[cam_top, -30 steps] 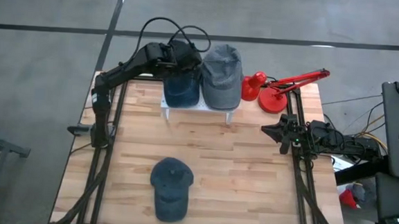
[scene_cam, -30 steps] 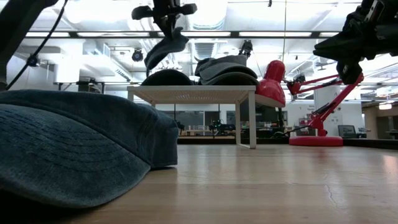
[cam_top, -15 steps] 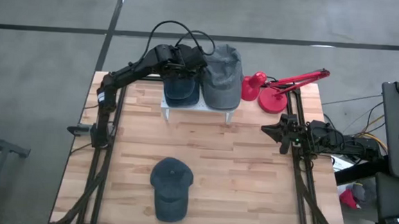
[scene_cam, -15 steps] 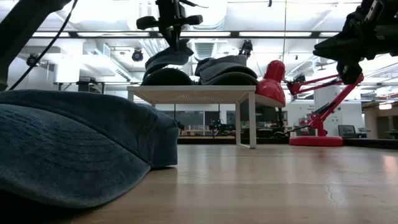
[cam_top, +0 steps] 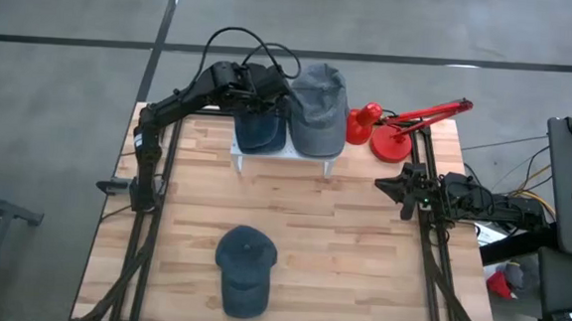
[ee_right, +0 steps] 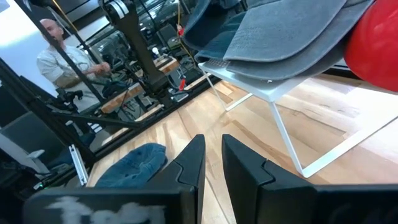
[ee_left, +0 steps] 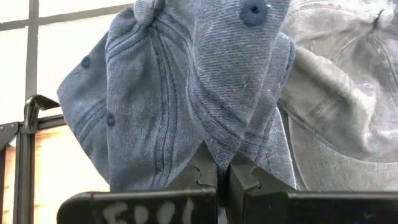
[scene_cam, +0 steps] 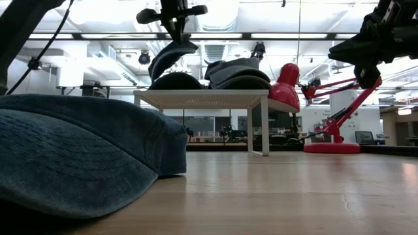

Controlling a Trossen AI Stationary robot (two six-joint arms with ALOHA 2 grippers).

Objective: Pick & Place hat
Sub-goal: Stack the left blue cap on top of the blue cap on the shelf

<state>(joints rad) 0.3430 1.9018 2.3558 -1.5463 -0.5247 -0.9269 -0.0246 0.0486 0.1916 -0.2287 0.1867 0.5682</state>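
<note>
Since half a second ago, the left end effector [cam_top: 254, 87] has been drawn back and lowered slightly, and the blue hat [cam_top: 260, 127] has come down with it. From above, this end effector is seen over the white stand [cam_top: 284, 152], the grey hat [cam_top: 318, 108] just beside it; the right end effector [cam_top: 396, 190] is parked well apart, seemingly closed.

At table level, the hat's crown hangs peeled up below the end effector [scene_cam: 174, 31].

Past the wrist, the fingers [ee_left: 205, 174] are clenched on a fold of denim [ee_left: 236, 74]. Lowering the hat onto the stand and letting go is advised, so the neighbouring hat is not dragged.
</note>
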